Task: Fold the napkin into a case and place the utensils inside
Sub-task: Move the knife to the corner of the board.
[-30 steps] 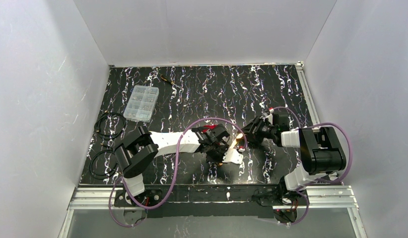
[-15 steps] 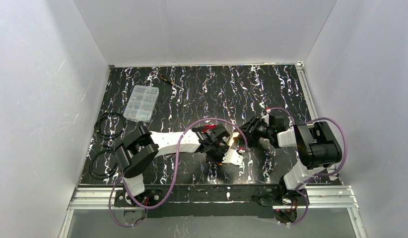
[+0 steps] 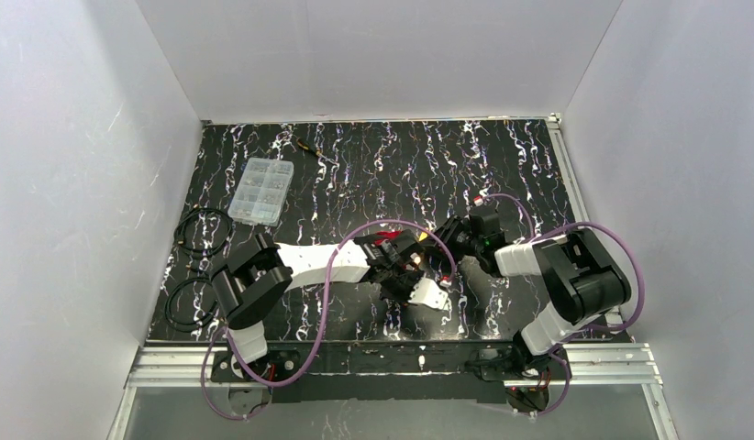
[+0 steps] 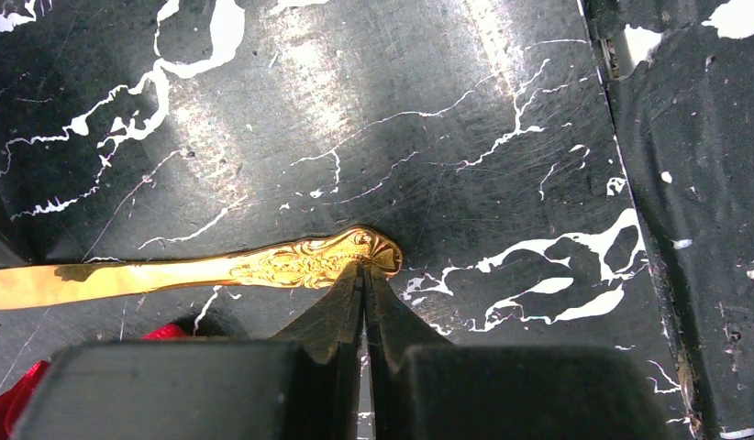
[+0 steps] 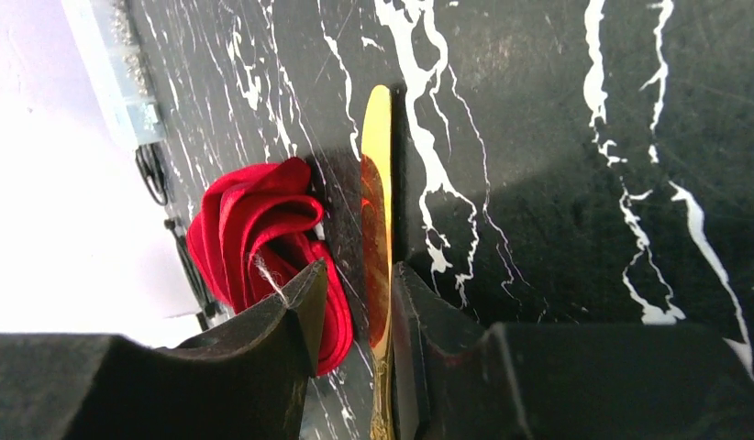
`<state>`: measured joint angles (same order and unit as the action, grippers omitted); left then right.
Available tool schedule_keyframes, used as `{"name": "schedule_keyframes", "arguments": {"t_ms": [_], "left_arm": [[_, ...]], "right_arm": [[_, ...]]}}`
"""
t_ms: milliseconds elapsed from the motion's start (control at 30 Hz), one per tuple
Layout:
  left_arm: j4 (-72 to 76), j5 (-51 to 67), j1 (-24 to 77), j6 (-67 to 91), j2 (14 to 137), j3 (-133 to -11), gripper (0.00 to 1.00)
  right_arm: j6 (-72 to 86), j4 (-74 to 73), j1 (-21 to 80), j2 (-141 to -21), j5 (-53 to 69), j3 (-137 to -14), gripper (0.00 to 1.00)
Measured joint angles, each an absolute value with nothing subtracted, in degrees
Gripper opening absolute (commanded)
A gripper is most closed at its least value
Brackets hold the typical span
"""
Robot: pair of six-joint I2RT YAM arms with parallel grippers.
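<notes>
Left hand: the left hand (image 4: 364,269) is reaching over the middle of the surface (image 4: 465,110), its 2 fingers pressed together with nothing showing between them.
Left hand contact: the joined tips are sitting at the ornate end of the gold utensil (image 4: 190,273). Whether they are pressing on it or hanging just above it cannot be told.
Right hand: the right hand (image 5: 358,275) is coming in from the right, its 2 fingers narrowly spread and straddling the gold utensil part-way along its length. 1 finger is lying close against the piece, and a slim gap is showing on the napkin side.
Gold utensil: it is lying flat on the black, white-veined marble-pattern surface. Its smooth, plain end is pointing away from the right wrist camera, and its handle is bearing raised scrollwork.
Napkin: the napkin (image 5: 259,229) is sitting bunched in loose, rose-like curls, not folded flat, just beside the gold utensil and touching the right hand's finger on that side. In the top view it is peeking out red under the left wrist.
Clear compartment box: the clear compartment box (image 3: 260,191) is resting well apart, toward the far left; its contents are too small to tell.
Black-and-yellow tool: the black-and-yellow tool (image 3: 309,147) is lying near the far edge.
Cables: the black cables (image 3: 204,231) are looping along the left edge.
</notes>
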<state>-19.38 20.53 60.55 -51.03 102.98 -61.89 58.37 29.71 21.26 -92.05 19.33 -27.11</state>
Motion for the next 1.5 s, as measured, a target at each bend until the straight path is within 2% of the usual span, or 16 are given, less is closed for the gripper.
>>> {"name": "schedule_keyframes", "arguments": {"t_ms": [67, 333, 667, 833, 867, 933, 1000, 1067, 1300, 1500], "left_arm": [[-19.14, 20.58, 60.55, -51.35, 102.80, -61.63, 0.00], [-18.83, 20.75, 60.55, -52.38, 102.54, -61.54, 0.00], [-20.36, 20.34, 60.53, -50.98, 102.72, -63.02, 0.00], [-29.58, 19.03, 58.28, -46.92, 104.27, -68.12, 0.00], [-31.70, 18.85, 57.49, -46.13, 104.51, -69.76, 0.00], [-34.81, 18.74, 56.12, -44.80, 104.55, -73.25, 0.01], [-36.64, 18.87, 54.46, -43.66, 104.57, -77.62, 0.01], [-37.36, 19.22, 52.58, -42.28, 104.77, -82.06, 0.02], [-33.08, 19.05, 47.27, -38.26, 111.61, -88.77, 0.01], [-29.87, 17.12, 47.46, -37.50, 121.60, -90.24, 0.00]], "right_arm": [[58.48, 28.67, 22.11, -92.16, 17.34, -28.05, 0.34], [58.30, 20.38, 27.35, -93.91, 5.19, -34.48, 0.02], [57.08, 14.70, 29.91, -92.14, -2.87, -36.58, 0.01], [55.92, 12.47, 29.71, -89.73, -3.95, -35.38, 0.01], [55.59, 12.14, 29.61, -89.21, -3.95, -35.03, 0.05], [55.16, 11.64, 29.21, -88.47, -3.51, -34.54, 0.24], [55.16, 11.79, 28.27, -87.81, -2.04, -33.85, 0.38], [55.11, 12.51, 27.05, -86.80, -0.30, -32.95, 0.44], [56.07, 17.85, 22.22, -84.31, 7.14, -28.51, 0.57], [59.29, 23.75, 18.96, -83.88, 12.36, -24.67, 0.59]]}}
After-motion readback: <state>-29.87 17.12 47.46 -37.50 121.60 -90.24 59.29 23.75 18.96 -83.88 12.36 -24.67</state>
